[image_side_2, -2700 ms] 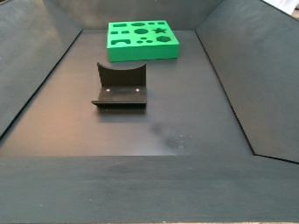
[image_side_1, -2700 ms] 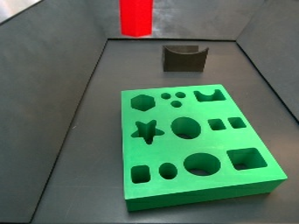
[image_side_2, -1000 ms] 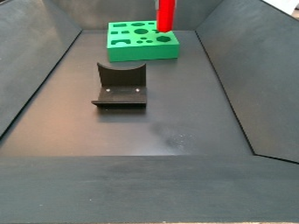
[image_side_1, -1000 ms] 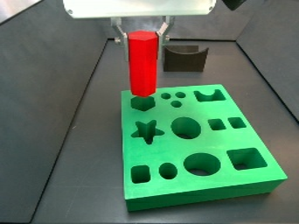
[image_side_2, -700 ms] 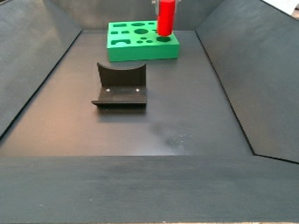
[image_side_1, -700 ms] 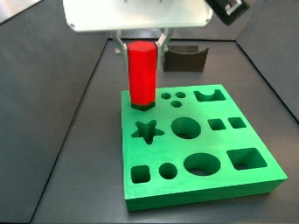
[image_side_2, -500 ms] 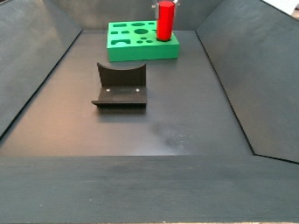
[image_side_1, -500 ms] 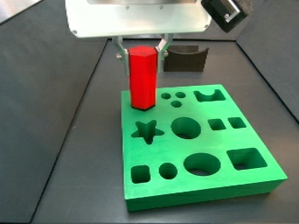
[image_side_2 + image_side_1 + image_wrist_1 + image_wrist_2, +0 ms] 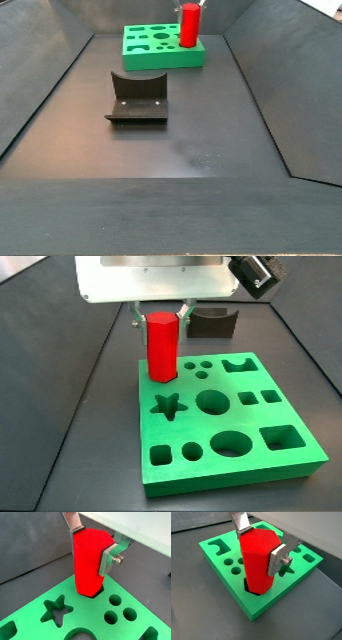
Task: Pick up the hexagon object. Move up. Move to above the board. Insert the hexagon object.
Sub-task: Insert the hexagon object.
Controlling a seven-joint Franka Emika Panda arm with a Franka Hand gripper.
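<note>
The red hexagon object [image 9: 162,348] stands upright with its lower end at the mouth of the hexagon cutout at a corner of the green board [image 9: 254,461]. It shows in both wrist views [image 9: 89,562] [image 9: 258,559] and in a side view [image 9: 191,25]. My gripper [image 9: 162,316] is shut on the top of the peg; silver fingers [image 9: 109,558] [image 9: 278,557] press its two opposite sides. The board also shows in both wrist views [image 9: 60,622] [image 9: 218,556] and in the far side view [image 9: 150,55].
A dark fixture [image 9: 138,98] stands on the dark floor in the middle of the bin, and shows behind the board in a side view [image 9: 211,324]. Dark sloping walls [image 9: 40,90] enclose the floor. Other cutouts such as a star [image 9: 167,407] lie near the peg.
My gripper came in with the red peg over the board's corner and has lowered it, so its lower end now sits at the mouth of the hexagon cutout.
</note>
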